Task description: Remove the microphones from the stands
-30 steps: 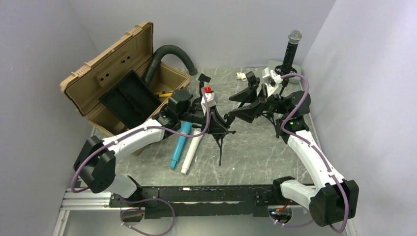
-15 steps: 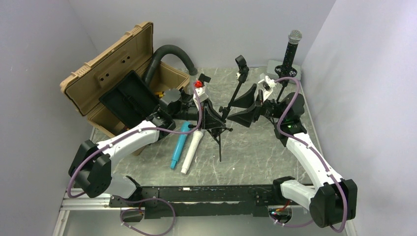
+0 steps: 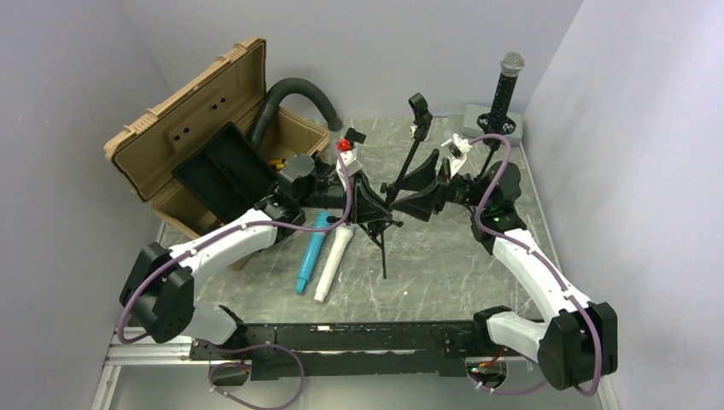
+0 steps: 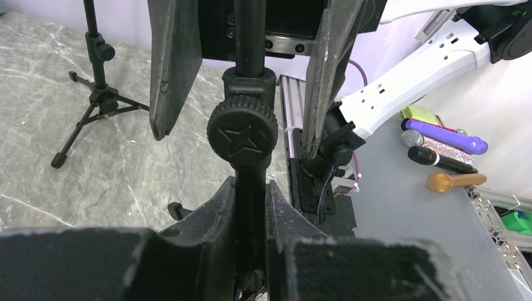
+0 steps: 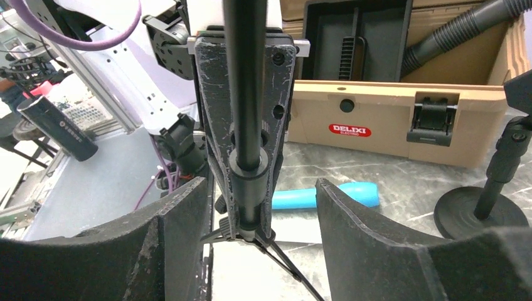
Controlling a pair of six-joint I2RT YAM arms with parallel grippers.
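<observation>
A black tripod stand (image 3: 386,224) rises near the table's middle, its pole (image 4: 250,37) slanting up to an empty clip (image 3: 417,104). My left gripper (image 3: 369,209) (image 4: 251,188) is shut on the pole just below the knob (image 4: 243,128). My right gripper (image 3: 418,188) (image 5: 260,213) is open, one finger on each side of the pole (image 5: 244,94) without touching it. A white microphone (image 3: 331,265) lies on the table beside a blue one (image 3: 312,252) (image 5: 326,195). At the back right a microphone with a silver mesh head (image 3: 510,77) stands upright in a small stand (image 3: 493,120).
An open tan case (image 3: 205,145) (image 5: 401,119) with a black hose (image 3: 294,94) fills the back left. A round-base stand (image 5: 480,213) stands at the right of the right wrist view. A small tripod stand (image 4: 94,81) shows in the left wrist view. Walls close in on both sides.
The held stand has shifted only a little, its clip still high. My left gripper shifted with it, still shut. My right gripper moved slightly down and stays open.
</observation>
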